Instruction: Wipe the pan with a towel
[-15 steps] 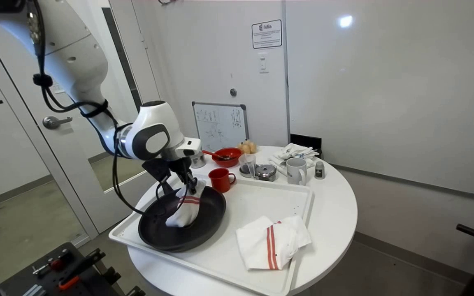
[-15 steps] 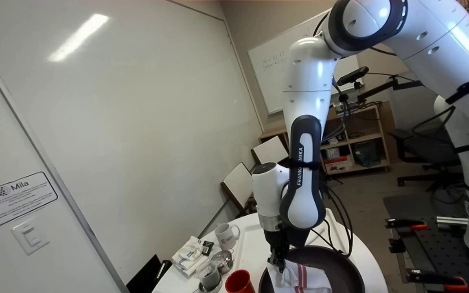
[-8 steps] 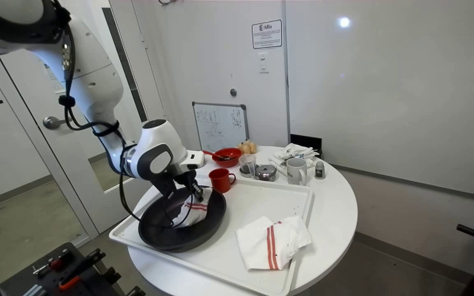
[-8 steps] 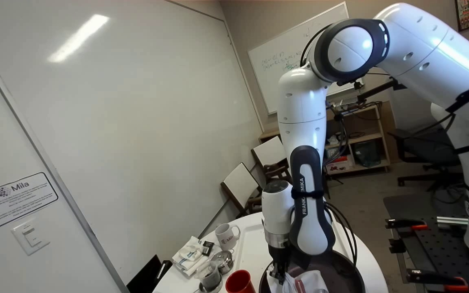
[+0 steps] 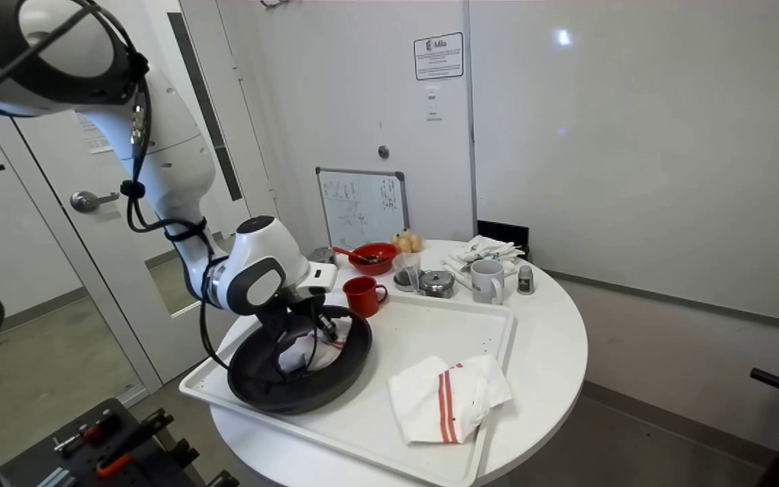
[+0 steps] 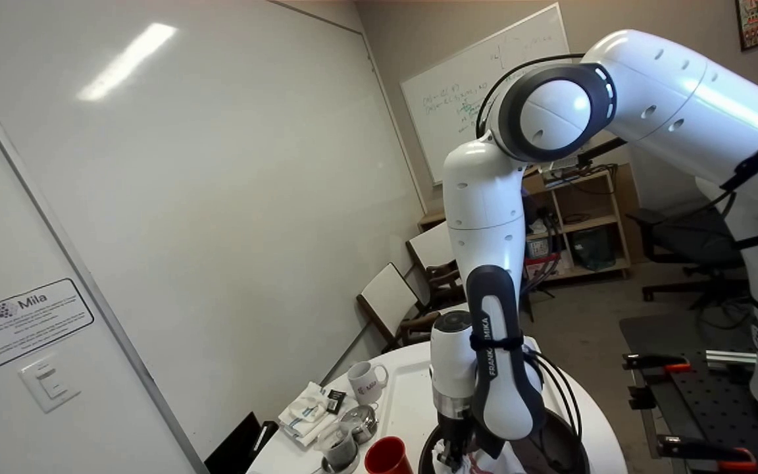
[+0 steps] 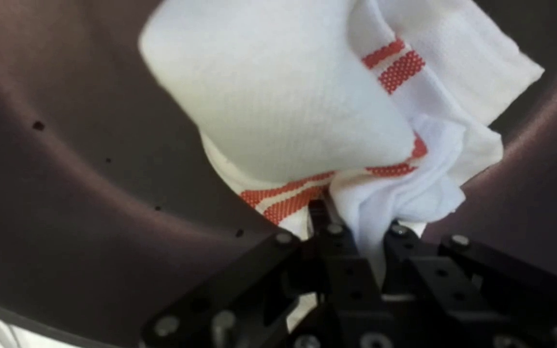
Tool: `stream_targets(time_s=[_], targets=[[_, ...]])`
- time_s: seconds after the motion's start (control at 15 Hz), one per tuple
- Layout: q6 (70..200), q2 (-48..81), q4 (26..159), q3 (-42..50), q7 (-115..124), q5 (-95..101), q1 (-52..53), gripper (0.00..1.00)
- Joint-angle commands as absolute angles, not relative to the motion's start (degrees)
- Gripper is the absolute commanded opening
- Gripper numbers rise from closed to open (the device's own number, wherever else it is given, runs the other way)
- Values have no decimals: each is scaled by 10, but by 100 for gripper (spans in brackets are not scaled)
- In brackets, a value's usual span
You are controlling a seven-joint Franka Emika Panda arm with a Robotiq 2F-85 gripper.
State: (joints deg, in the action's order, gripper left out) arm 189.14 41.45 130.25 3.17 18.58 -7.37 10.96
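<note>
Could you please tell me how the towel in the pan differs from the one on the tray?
The pan towel is pinched by the gripper; the tray towel lies free. The pan towel is bunched where gripped; the tray towel lies flatter, loosely folded. Both are white with red stripes.

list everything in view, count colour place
table: one, white, foreground
tray: one, white, on table
pan: one, black, on tray
held towel: one, red-striped white, in pan
other towel: one, red-striped white, on tray
red mug: one, red, beside pan
bowl: one, red, near red mug
utensil: one, red-handled, in bowl
pale mug: one, whitish, beside tray
shaker: one, grey, by pale mug
pot: one, silver, by pale mug
cup: one, clear, by pot
cloth pile: one, white, near pale mug
whiteboards: at least three, white, background
chairs: at least three, pale or black, background
arm: one, white, above table
gripper: one, black, clamping held towel
</note>
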Motion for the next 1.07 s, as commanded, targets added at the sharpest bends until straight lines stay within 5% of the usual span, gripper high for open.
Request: stream_targets(time_s=[0.0,0.13,0.73,0.8,1.0], targets=[[1891,443,1283,19,168,-97,100,3],[1890,414,1301,23,165,-98,103,11],[1889,414,1301,15,162,-96,93,11],[1889,414,1301,15,162,-96,93,3],[1893,417,1300,16,162,-97,99,3]])
